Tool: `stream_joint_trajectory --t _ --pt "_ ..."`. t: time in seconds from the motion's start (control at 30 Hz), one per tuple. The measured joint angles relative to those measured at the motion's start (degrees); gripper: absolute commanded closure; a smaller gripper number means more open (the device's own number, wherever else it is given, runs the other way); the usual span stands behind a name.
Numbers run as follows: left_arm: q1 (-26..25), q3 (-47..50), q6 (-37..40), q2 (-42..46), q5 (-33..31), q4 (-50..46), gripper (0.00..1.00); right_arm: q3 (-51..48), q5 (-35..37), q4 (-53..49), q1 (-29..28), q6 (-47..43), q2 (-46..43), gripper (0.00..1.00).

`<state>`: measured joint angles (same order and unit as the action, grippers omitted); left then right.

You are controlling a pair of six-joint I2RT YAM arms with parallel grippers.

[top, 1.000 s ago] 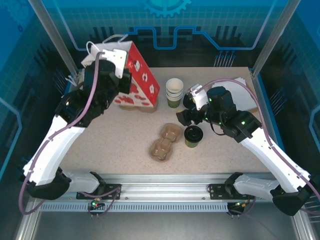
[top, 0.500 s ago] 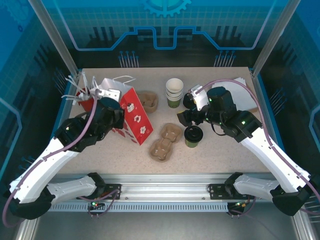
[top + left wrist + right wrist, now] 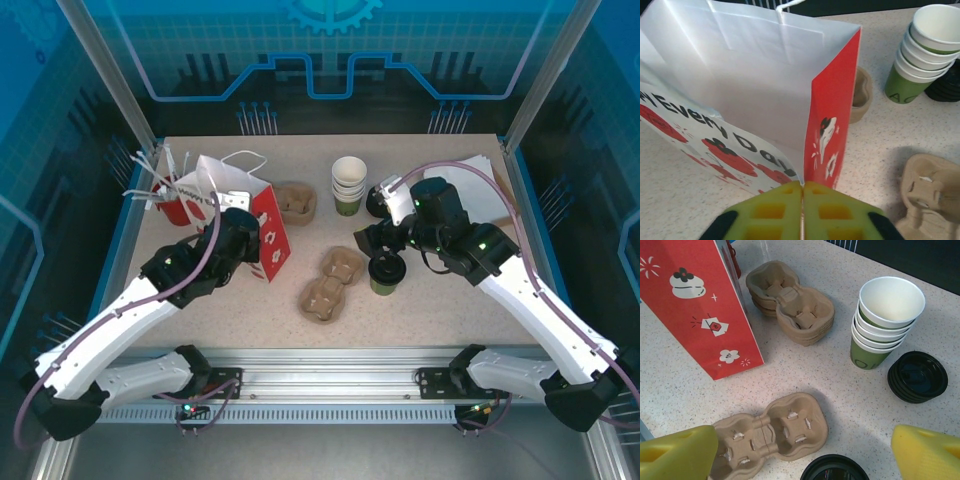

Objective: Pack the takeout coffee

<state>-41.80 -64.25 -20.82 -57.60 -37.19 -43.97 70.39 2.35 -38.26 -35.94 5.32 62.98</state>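
The left tool (image 3: 801, 197) is pinched shut on a corner edge of the red paper bag (image 3: 265, 230), which stands at the left of the bench (image 3: 430, 305). The right tool (image 3: 384, 247) is spread wide and hangs well above the takeout coffee (image 3: 385, 274). The coffee stands right of centre, just right of the pulp cup carrier (image 3: 332, 283). Higher in the frame stands a stack of lidless cups (image 3: 348, 185), with black lids (image 3: 917, 376) beside it.

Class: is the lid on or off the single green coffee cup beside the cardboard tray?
On. A round black lid covers the top of the coffee cup, with its green body showing below.
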Motion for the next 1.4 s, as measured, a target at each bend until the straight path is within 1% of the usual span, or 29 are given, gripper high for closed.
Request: stream_joint_trajectory --t 0.1,0.17,0.3,0.4,0.53,0.57,0.63,0.77,0.87,0.97,1.03,1.13,1.4 --pt "0.00 0.74 0.02 -0.90 3.26 2.86 0.62 -0.61 -0.52 0.20 0.00 0.46 0.02 0.09" --pt "0.00 0.72 -0.11 -1.33 5.31 3.91 0.53 -1.05 -1.40 0.42 0.00 0.94 0.02 0.08" --pt "0.00 0.24 0.44 -0.61 8.44 3.50 0.43 -2.32 -3.78 2.25 -0.28 2.16 0.02 0.08" --pt "0.00 -2.21 1.53 1.57 11.04 1.51 0.40 -3.61 -4.96 5.33 -2.69 3.08 0.68 0.08" --pt "1.09 -9.97 2.43 4.61 13.64 -2.54 0.38 -4.07 -5.90 11.69 -9.35 4.20 5.35 0.07" --pt "2.45 -12.35 2.78 5.05 14.36 -3.41 0.37 -4.04 -5.88 13.64 -11.13 4.46 7.28 0.07" --pt "6.82 -16.20 3.15 5.57 16.22 -4.48 0.35 -3.72 -5.75 17.38 -14.51 4.96 11.96 0.07" --pt "20.09 -21.18 3.41 4.66 22.75 -5.90 0.31 -1.68 -5.01 23.02 -19.43 5.62 21.97 0.06" --pt "28.65 -24.39 3.37 0.39 29.64 -6.14 0.29 0.15 -4.20 25.75 -20.55 6.32 26.99 0.06" --pt "34.25 -25.07 3.10 -4.52 36.04 -5.60 0.27 1.81 -2.47 28.13 -20.52 7.13 30.08 0.07" --pt "36.54 -25.07 2.93 -7.72 39.85 -5.62 0.27 2.56 -1.20 29.66 -20.26 7.85 31.47 0.09" --pt "37.99 -25.05 2.95 -10.73 43.50 -5.81 0.27 2.93 0.46 30.67 -19.34 9.11 32.63 0.12" --pt "38.12 -22.27 3.85 -8.48 49.48 -6.73 0.28 2.84 3.63 30.84 -13.51 11.76 32.96 0.17"
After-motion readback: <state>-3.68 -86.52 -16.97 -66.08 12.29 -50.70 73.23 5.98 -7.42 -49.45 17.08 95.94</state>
